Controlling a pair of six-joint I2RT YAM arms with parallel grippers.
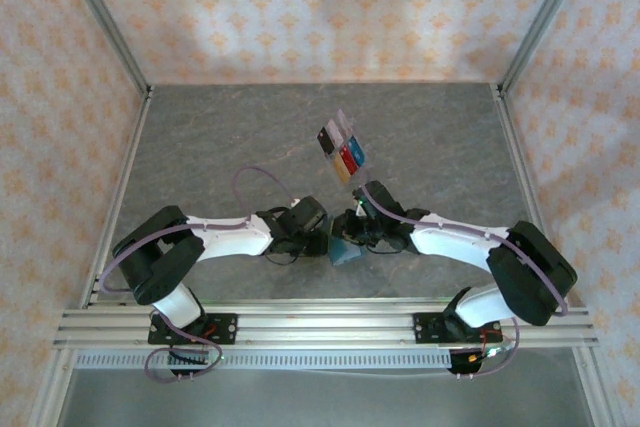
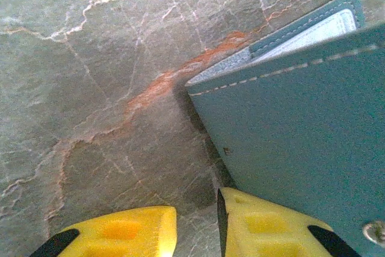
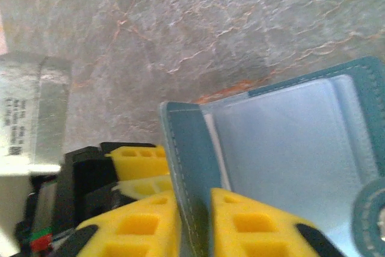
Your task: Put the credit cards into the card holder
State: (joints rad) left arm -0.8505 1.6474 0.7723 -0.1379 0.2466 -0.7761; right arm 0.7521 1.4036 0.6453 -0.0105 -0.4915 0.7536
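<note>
1. Two yellow fingers of the right gripper (image 3: 194,212) pinch one upright teal flap of the card holder (image 3: 289,142), its pale inside showing.
2. The left gripper (image 2: 197,224) stands narrowly parted over bare table (image 2: 90,88), one finger just beside the holder's outer cover.
3. The holder sits by the table's near edge, midway along. The credit cards (image 1: 342,150) lie nearer the centre.

Two arms are reaching over one table (image 1: 200,137): a left arm (image 1: 225,232) and a right arm (image 1: 460,239). Each is carrying one gripper, the left gripper (image 2: 197,227) and the right gripper (image 3: 194,221), and each gripper is showing two yellow fingers (image 2: 120,233). One wallet (image 1: 345,251) is showing. Five cards (image 1: 341,152) are sitting together, one each of black, grey-white, red, blue and orange-gold.
</note>
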